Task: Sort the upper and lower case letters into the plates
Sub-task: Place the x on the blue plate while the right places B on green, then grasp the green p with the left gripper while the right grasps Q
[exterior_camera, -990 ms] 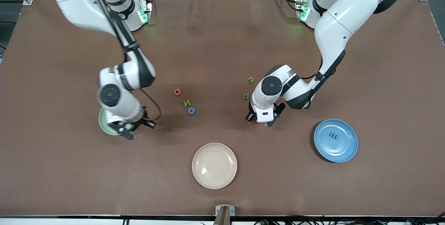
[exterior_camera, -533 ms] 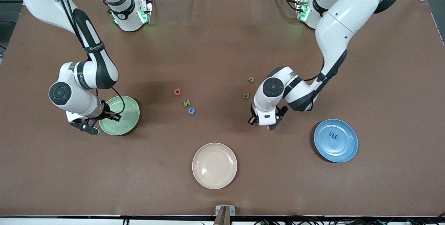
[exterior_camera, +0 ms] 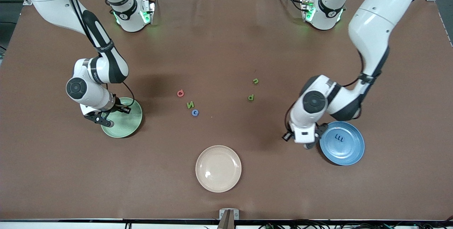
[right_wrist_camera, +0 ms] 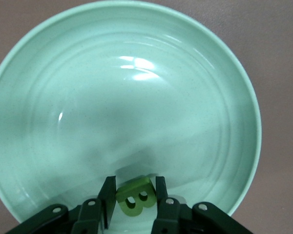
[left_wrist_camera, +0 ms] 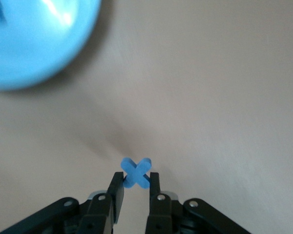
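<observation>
My right gripper [right_wrist_camera: 134, 187] hangs low over the mint green plate [right_wrist_camera: 122, 97], shut on a green letter B [right_wrist_camera: 135, 198]. In the front view this gripper [exterior_camera: 104, 120] is above that plate's [exterior_camera: 129, 122] rim. My left gripper [left_wrist_camera: 135, 178] is shut on a blue letter X [left_wrist_camera: 136, 171] over bare table, just beside the blue plate [left_wrist_camera: 29, 44]. From the front, the left gripper [exterior_camera: 304, 140] hides the X; the blue plate [exterior_camera: 348, 151] holds a dark blue letter [exterior_camera: 339, 137]. On the table lie a pink-red letter [exterior_camera: 180, 93], a green N [exterior_camera: 190, 104] and a blue c [exterior_camera: 195, 112].
Two more green letters [exterior_camera: 255, 80] [exterior_camera: 251, 97] lie mid-table toward the left arm's end. A cream-beige plate [exterior_camera: 218, 168] sits nearer the front camera, between the two coloured plates. Brown table covering stretches all around.
The left gripper closed on the blue X and carried it from near the green letters to beside the blue plate. The right gripper swung out past the mint plate, then back over its rim.
</observation>
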Robot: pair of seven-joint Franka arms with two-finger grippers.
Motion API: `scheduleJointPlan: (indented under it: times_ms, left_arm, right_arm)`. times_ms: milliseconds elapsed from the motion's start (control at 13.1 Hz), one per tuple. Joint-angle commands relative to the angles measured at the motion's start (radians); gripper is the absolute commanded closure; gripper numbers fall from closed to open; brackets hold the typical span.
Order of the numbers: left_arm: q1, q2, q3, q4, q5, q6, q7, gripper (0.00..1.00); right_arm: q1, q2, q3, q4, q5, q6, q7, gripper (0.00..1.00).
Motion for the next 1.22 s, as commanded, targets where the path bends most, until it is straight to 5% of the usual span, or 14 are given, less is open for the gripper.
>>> scheduleJointPlan:
  times_ms: [0,229,305,381,457,609,1143]
  left_arm:
    - [0.063,-0.05,-0.005,-0.025,0.014,-0.115,0.171,1.0]
    - [0.187,-0.041,-0.003,-0.022,0.016,-0.123,0.412,0.98]
    - [0.206,-0.035,-0.002,-0.02,0.016,-0.117,0.442,0.9]
    - [0.218,-0.022,-0.002,-0.02,0.016,-0.102,0.444,0.68]
    - [0.227,-0.015,0.0,-0.022,0.019,-0.065,0.442,0.22]
    - [0.232,-0.019,0.0,-0.03,0.017,-0.059,0.411,0.01]
    - [0.113,-0.05,-0.185,-0.123,0.02,-0.143,0.094,0.04]
  right_arm:
    - [-0.026,-0.048,0.012,-0.043,-0.006,0.002,-0.02,0.0]
    - [-0.022,-0.055,0.015,-0.028,-0.006,-0.007,-0.017,0.0]
    - [-0.016,-0.066,0.018,-0.008,-0.004,-0.045,-0.011,0.0]
    - [0.0,-0.075,0.021,0.017,0.008,-0.101,0.002,0.0]
    - [0.012,-0.095,0.03,0.032,0.052,-0.144,0.019,0.0]
    - [0.064,-0.128,0.049,0.031,0.138,-0.176,0.081,0.0]
    - [0.349,-0.103,0.046,0.008,0.137,-0.044,0.43,0.0]
